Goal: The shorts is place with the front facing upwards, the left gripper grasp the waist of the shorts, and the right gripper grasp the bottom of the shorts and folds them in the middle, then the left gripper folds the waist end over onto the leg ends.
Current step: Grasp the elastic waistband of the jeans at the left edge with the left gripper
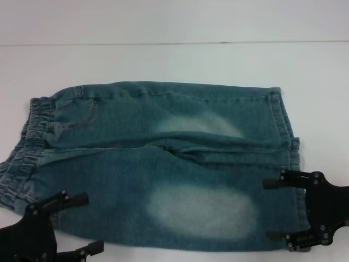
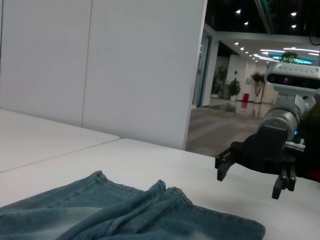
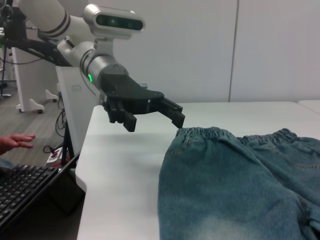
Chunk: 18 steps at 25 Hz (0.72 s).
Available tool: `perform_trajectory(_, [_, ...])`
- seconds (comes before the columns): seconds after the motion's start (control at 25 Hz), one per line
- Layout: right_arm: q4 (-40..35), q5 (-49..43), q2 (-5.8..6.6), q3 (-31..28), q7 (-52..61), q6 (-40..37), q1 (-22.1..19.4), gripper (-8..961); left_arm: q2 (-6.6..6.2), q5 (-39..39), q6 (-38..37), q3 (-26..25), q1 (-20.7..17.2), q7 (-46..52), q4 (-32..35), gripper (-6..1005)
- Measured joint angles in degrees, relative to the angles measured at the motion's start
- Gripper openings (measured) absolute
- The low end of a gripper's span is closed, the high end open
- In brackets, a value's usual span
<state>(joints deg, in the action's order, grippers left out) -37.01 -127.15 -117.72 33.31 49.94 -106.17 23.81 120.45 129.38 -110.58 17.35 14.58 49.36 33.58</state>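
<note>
Blue denim shorts (image 1: 163,164) lie flat, front up, on the white table (image 1: 174,60). Their elastic waist (image 1: 30,142) is at the left and the leg ends (image 1: 283,125) at the right. My left gripper (image 1: 83,224) is open at the near waist corner, its fingers pointing in over the fabric edge. At the near leg hem my right gripper (image 1: 271,209) is open too, with its fingers over the denim. The right wrist view shows the left gripper (image 3: 152,120) hovering just off the waistband (image 3: 205,132). The left wrist view shows the right gripper (image 2: 247,182) above the table beside the leg ends (image 2: 165,205).
The table's end edge (image 3: 87,150) drops off just beyond the waist. A keyboard (image 3: 20,187) and a person's hand (image 3: 15,142) lie past the table's near side. White wall panels (image 2: 100,65) stand behind the table's far side.
</note>
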Motion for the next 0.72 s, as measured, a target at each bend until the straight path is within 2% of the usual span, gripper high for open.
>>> perform_trajectory(0.72, [-0.18, -0.12, 0.19, 0.05, 0.23, -0.14, -0.32, 945, -0.21, 0.71, -0.17, 0.06, 0.52, 0.45, 0.0, 936])
